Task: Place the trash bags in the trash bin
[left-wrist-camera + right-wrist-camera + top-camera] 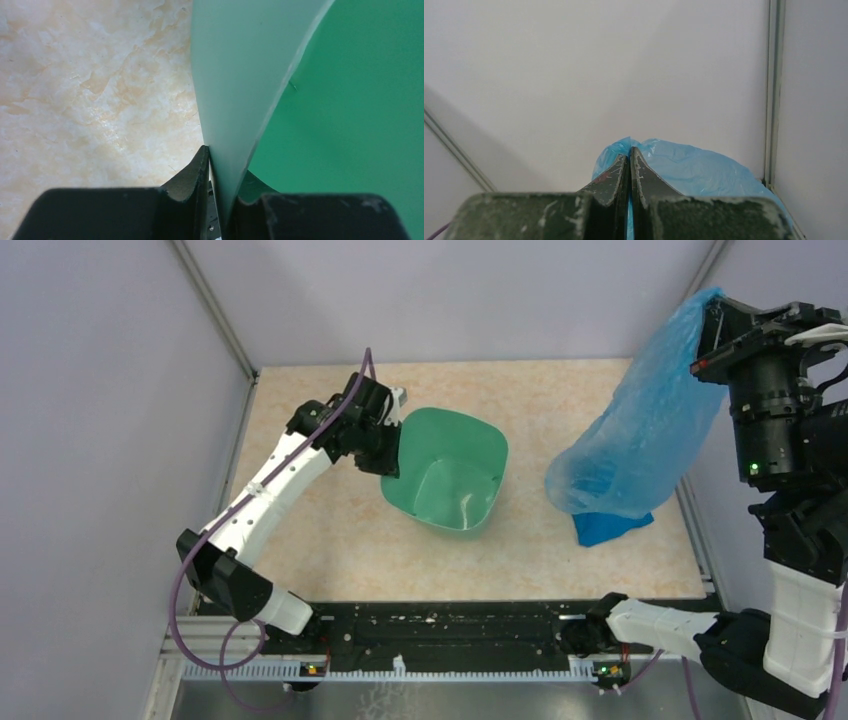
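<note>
Overhead: bag hung right of bin, pinched by right end effector; should travel left over the mouth before lowering.

Left wrist: left end effector clamped on bin's rim; best kept steady.

Right wrist: fingers closed on film.

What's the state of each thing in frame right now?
trash bin: tilted, mouth open, nothing inside, wall pinched by left gripper.
trash bag: lifted, hanging limp from right gripper, beside the bin, not in it.
left gripper: shut on bin wall.
right gripper: shut on bag's top.
</note>
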Robot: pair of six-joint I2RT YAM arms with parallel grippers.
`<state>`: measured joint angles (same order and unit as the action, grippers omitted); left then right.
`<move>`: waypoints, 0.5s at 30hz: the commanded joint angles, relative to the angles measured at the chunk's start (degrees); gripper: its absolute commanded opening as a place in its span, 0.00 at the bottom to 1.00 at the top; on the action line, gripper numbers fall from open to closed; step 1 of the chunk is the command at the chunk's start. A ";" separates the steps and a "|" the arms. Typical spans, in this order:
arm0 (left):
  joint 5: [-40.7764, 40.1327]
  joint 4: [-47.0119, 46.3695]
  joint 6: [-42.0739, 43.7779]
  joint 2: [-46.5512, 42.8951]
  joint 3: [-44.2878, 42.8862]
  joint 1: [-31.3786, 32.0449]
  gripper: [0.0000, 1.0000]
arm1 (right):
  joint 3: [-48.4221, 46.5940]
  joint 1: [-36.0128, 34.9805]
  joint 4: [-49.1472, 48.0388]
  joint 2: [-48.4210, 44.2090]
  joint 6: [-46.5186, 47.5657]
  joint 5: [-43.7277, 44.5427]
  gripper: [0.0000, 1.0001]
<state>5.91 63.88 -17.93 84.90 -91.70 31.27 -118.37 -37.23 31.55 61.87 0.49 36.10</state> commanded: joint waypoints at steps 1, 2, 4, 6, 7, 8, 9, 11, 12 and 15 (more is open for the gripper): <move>2.76 -5.95 -0.70 -0.42 0.04 0.72 0.21 | -1.93 0.15 -2.56 1.01 0.44 -3.24 0.00; 2.77 -6.15 -0.78 -0.37 0.06 0.79 0.22 | -2.15 0.17 -2.55 1.19 0.35 -3.51 0.00; 2.71 -6.38 -0.79 -0.22 -0.01 1.02 0.25 | -2.47 0.15 -2.55 1.53 0.22 -4.02 0.00; 2.49 -6.48 -0.70 0.01 -0.02 1.02 0.26 | -2.92 0.14 -2.53 1.96 -0.03 -4.79 0.00; 2.48 -6.53 -0.70 0.09 0.07 1.14 0.27 | -3.04 0.15 -2.61 2.13 -0.09 -5.32 0.00; 2.38 -6.63 -0.66 0.09 0.16 1.16 0.28 | -3.14 0.21 -2.82 2.26 -0.06 -5.86 0.00; 2.17 -6.78 -0.62 0.12 0.29 1.15 0.29 | -3.30 0.18 -3.22 2.37 -0.05 -6.48 0.00; 2.06 -7.20 -0.49 0.01 0.80 1.15 0.31 | -3.77 0.21 -4.30 2.80 -0.06 -7.98 0.00; 1.96 -7.38 -0.44 -0.08 1.01 1.12 0.32 | -4.23 0.16 -4.92 3.15 -0.05 -8.91 0.00; 1.89 -7.94 -0.58 -0.50 1.63 1.12 0.37 | -5.69 0.15 -6.59 4.39 -0.07 -11.49 0.00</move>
<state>6.46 59.88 -18.09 85.01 -90.94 32.08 -120.97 -37.23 29.23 64.90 0.43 29.34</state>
